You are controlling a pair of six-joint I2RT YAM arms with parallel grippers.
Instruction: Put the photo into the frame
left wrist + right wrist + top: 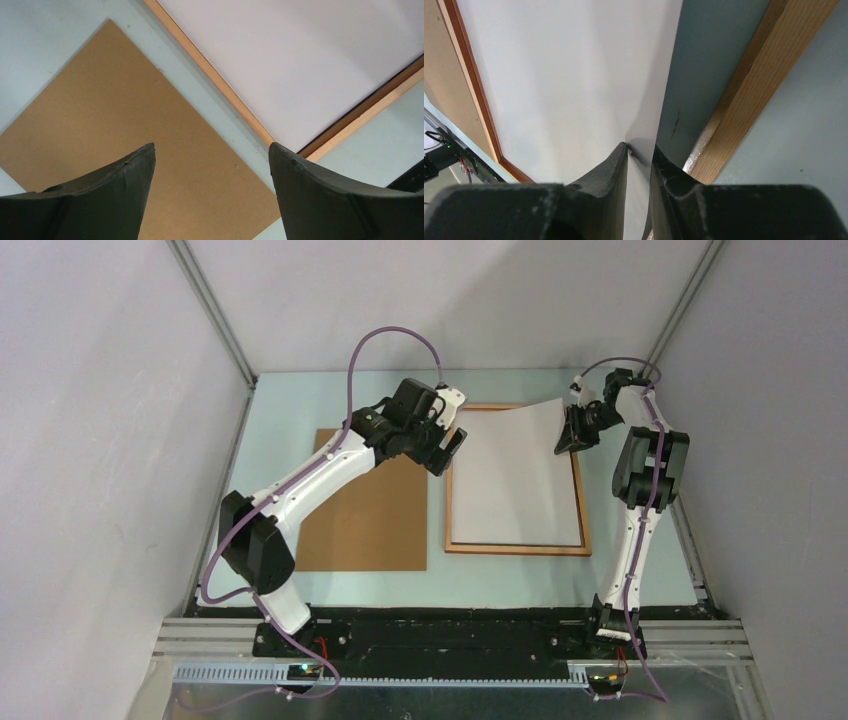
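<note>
Narrow table strip (pixel 437 530) between board (pixel 370 515) and frame (pixel 515 548) — left arm (pixel 330 470) overhangs it (far end)

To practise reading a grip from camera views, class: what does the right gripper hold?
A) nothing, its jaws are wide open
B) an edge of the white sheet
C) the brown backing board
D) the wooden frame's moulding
B: in the right wrist view the right gripper pinches the edge of the photo, white back up, and the top view shows that corner raised off the frame.
</note>
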